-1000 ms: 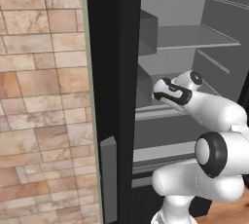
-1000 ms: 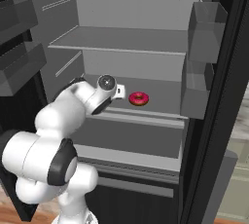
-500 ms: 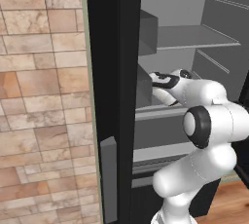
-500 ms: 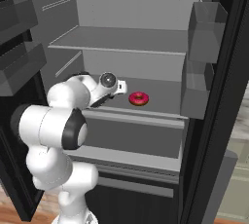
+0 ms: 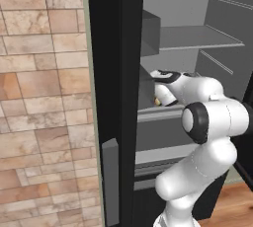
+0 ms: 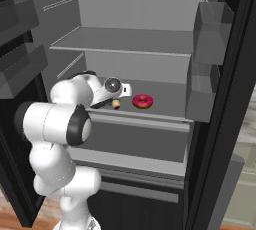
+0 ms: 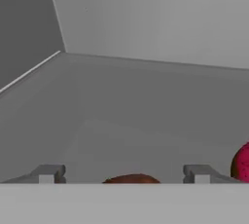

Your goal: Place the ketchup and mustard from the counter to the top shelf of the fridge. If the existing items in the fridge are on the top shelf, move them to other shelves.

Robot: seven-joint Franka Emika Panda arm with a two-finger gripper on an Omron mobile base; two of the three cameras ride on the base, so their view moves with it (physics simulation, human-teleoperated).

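Inside the fridge (image 6: pixel 145 4), my gripper (image 6: pixel 118 98) reaches onto the lower shelf (image 6: pixel 167 91) and stands open. The small brown cupcake-like item (image 6: pixel 116 104) sits on that shelf just under the hand, and its top (image 7: pixel 131 178) shows low between my spread fingertips (image 7: pixel 47 173). The pink donut (image 6: pixel 142 101) lies on the same shelf just to its right, at the hand view's right edge (image 7: pixel 241 163). The top shelf (image 6: pixel 125 41) above is bare. From the left base view the gripper (image 5: pixel 160 95) is over the cupcake (image 5: pixel 157 101). Ketchup, mustard and counter are out of view.
Door bins (image 6: pixel 210 21) hang on the right door, close to the shelf's right end. Dark bins (image 6: pixel 20 59) line the left door. A grey drawer front (image 6: pixel 135 141) sits below the shelf. The black door edge (image 5: pixel 116 97) and a stone wall (image 5: pixel 44 97) stand to the left.
The jaws have opened wide and the brown cupcake, hidden in the hand before, now sits on the lower shelf beside the donut. The elbow has risen.
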